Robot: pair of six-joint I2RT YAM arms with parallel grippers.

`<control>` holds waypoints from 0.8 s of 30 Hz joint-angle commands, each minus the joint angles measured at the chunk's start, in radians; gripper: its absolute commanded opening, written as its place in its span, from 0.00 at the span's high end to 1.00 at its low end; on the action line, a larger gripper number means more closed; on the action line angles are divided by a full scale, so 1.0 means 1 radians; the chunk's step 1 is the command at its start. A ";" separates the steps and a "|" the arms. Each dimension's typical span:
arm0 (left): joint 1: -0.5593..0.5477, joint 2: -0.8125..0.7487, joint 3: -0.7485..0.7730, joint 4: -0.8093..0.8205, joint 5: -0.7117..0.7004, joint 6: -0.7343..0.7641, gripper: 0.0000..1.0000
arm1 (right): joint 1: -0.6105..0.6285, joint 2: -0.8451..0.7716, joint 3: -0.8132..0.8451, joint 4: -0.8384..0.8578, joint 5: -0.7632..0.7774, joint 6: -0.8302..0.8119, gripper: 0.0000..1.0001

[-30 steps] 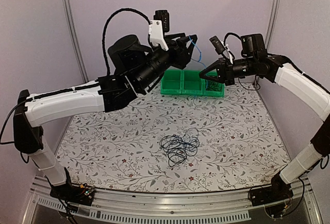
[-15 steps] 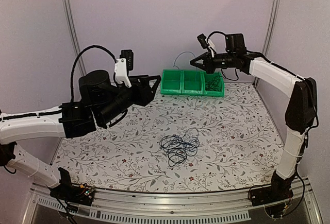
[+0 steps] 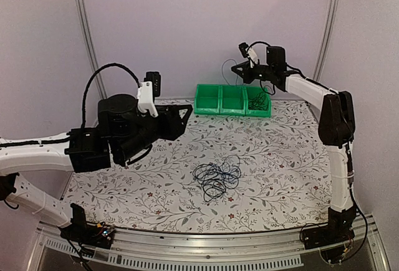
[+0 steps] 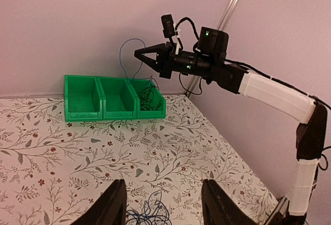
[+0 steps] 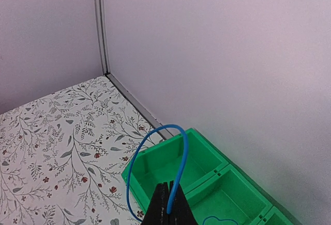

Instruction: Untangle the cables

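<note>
Jaws of the right gripper clench a blue cable over the green bins, apparently to drop it in next; the left gripper has its jaws released.

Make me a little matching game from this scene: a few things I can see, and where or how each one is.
Things:
1. blue cable
2. tangle of cables
3. left gripper
4. green bin

Place or state:
A. at the far edge of the table, by the wall
B. open, holding nothing
C. pinched in the shut right gripper, up in the air
D. lying loose in the middle of the table

Pairs: 1-C, 2-D, 3-B, 4-A
</note>
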 commanded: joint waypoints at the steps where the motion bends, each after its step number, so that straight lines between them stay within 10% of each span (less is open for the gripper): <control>1: -0.030 -0.015 0.016 -0.037 -0.052 -0.037 0.48 | -0.014 0.101 0.049 0.102 0.064 0.007 1.00; 24: -0.051 0.083 0.109 -0.089 -0.047 -0.064 0.48 | -0.040 0.366 0.137 0.137 0.273 -0.234 1.00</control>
